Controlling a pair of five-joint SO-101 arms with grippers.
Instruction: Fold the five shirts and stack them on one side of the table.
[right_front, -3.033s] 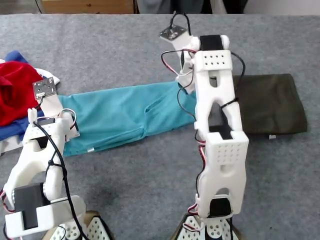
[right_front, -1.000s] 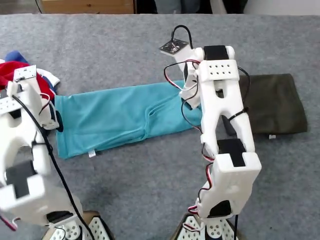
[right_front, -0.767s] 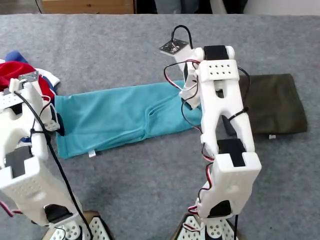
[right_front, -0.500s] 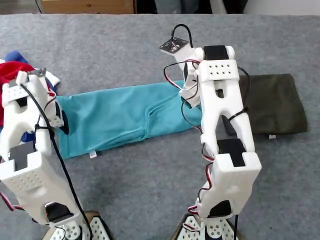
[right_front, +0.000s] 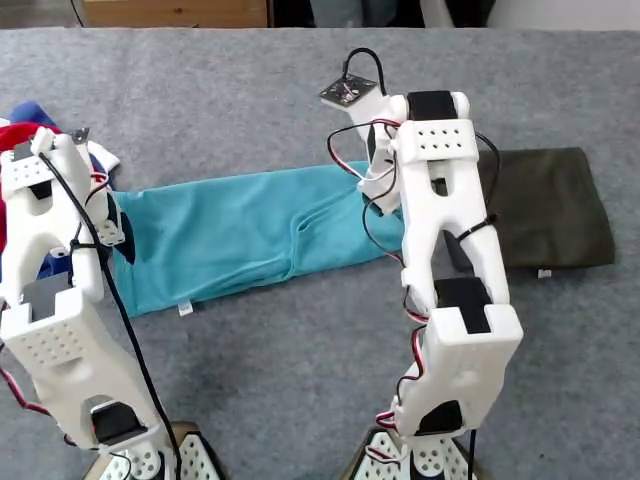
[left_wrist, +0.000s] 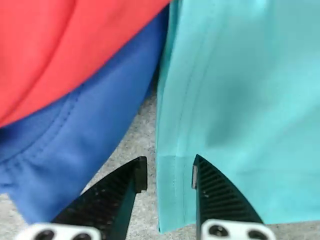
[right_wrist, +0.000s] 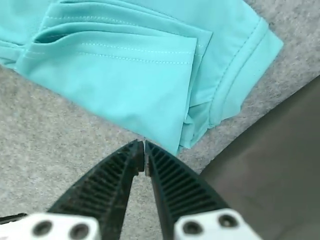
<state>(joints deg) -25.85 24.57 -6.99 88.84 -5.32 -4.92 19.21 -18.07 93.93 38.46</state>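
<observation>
**A:** Looking down from above, what is carrying everything?

**B:** A grey, felt-like table cover is running edge to edge. A strip of wooden furniture is showing beyond its far side.

**A:** And the cloth?

**B:** The teal shirt is lying as a long, smooth, stitched band between the two grippers. A dark olive shirt is sitting folded into a flat rectangle just beyond the right gripper. That gripper's ribbed black jaws are pressing together on nothing, over bare felt just off the teal shirt's folded end.

**A:** What is the left wrist camera adding?

**B:** The left gripper is standing with its jaws apart and the teal hem lying between them. Whether they are touching it, I cannot tell. Just beside that hem a blue shirt is showing from under a red shirt, both in soft, rounded folds. From above, the left arm is covering most of that heap.
</observation>
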